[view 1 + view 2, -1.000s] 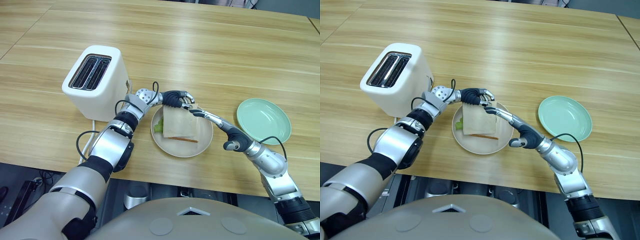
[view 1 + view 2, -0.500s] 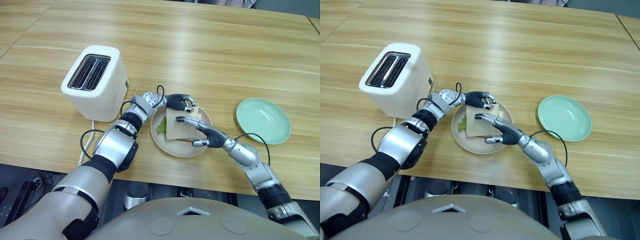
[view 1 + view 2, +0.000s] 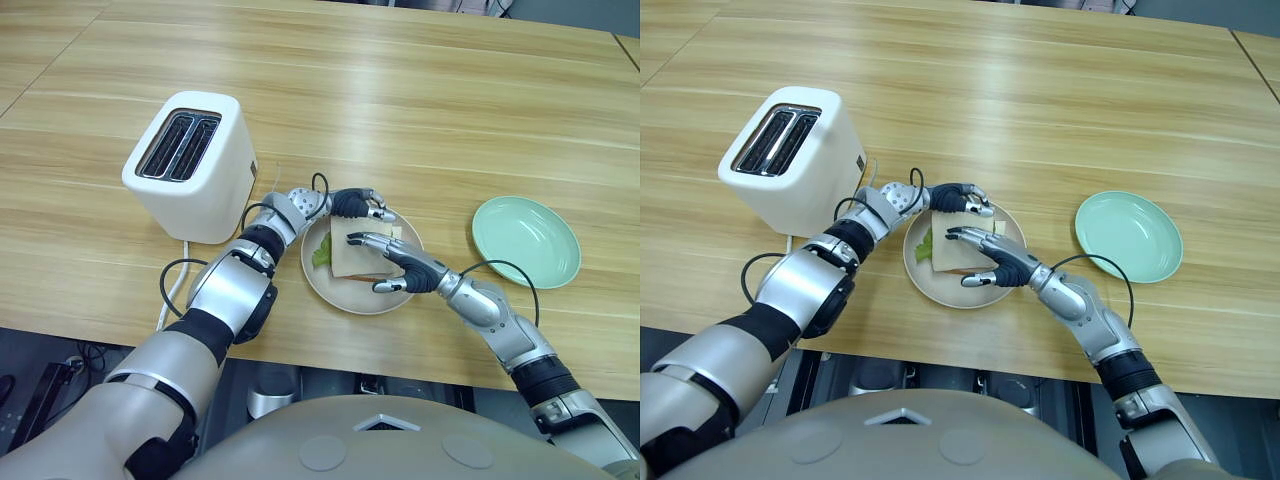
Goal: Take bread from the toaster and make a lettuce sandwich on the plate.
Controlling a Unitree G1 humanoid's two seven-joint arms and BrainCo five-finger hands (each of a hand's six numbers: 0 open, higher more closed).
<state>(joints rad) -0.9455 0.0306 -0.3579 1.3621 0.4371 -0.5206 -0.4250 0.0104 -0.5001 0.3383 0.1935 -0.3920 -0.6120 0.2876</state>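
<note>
Tan bread [image 3: 352, 256] lowered onto plate [image 3: 331, 291]; right hand [image 3: 401, 266] shifted over it.

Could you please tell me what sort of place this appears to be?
Likely a demo bench staged as a kitchen: a white toaster, a sandwich on a tan plate and a green plate sit on a wide wooden table.

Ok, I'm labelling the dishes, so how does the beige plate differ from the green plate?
The beige plate carries bread over lettuce; the green plate is bare. The beige plate lies at the left hand and right hand; the green plate sits apart, to the robot's right. Both are round, on the table.
</note>
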